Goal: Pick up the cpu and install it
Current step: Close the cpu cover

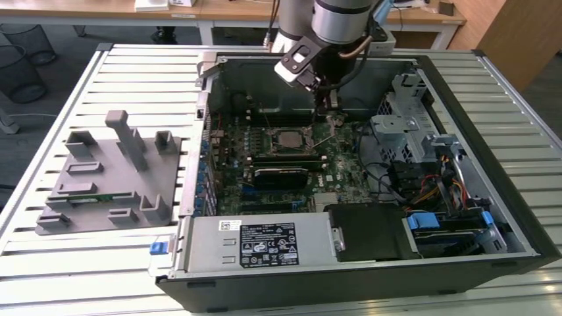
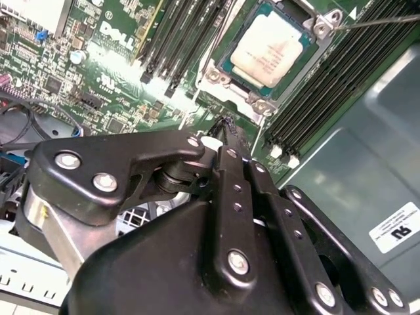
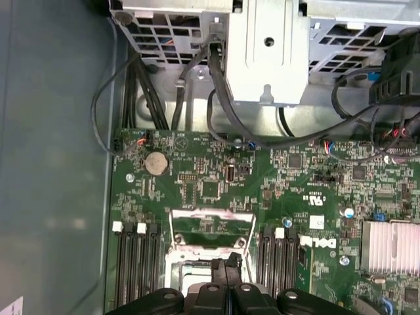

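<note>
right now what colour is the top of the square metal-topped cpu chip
Pale silver-grey cpu top, best in the second wrist view.

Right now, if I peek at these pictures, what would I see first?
A big black open computer case lies on a slatted metal table, with a silver and black robot arm reaching down into it. Inside, the shiny silver-grey square cpu sits in its socket on the green motherboard, and the black pincer hovers close by, shut and empty. On the exterior view's left is a grey plastic holder with upright blocks.
</note>
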Robot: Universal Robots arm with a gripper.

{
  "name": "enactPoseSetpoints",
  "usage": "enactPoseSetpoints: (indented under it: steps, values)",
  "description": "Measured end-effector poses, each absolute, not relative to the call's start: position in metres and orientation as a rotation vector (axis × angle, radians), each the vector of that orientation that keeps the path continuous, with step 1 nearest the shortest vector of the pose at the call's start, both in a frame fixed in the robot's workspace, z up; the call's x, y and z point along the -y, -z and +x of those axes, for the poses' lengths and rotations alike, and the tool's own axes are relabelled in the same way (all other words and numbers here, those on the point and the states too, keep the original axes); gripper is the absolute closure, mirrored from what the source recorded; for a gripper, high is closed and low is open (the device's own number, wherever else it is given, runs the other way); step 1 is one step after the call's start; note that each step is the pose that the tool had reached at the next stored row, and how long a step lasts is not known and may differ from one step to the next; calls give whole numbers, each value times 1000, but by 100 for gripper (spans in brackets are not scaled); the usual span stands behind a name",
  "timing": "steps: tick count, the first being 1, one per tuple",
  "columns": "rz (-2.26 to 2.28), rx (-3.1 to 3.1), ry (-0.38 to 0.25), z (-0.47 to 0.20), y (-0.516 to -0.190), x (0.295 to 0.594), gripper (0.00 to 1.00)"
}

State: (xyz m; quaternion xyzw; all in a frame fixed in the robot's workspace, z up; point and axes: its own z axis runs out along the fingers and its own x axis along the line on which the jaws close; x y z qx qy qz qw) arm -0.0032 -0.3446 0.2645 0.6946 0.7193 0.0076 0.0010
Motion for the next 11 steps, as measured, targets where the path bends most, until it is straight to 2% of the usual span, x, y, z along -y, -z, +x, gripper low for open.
enactPoseSetpoints:
  steps: [11]
  values:
    - [2182, -2260, -21, 11, -263, 344, 89]
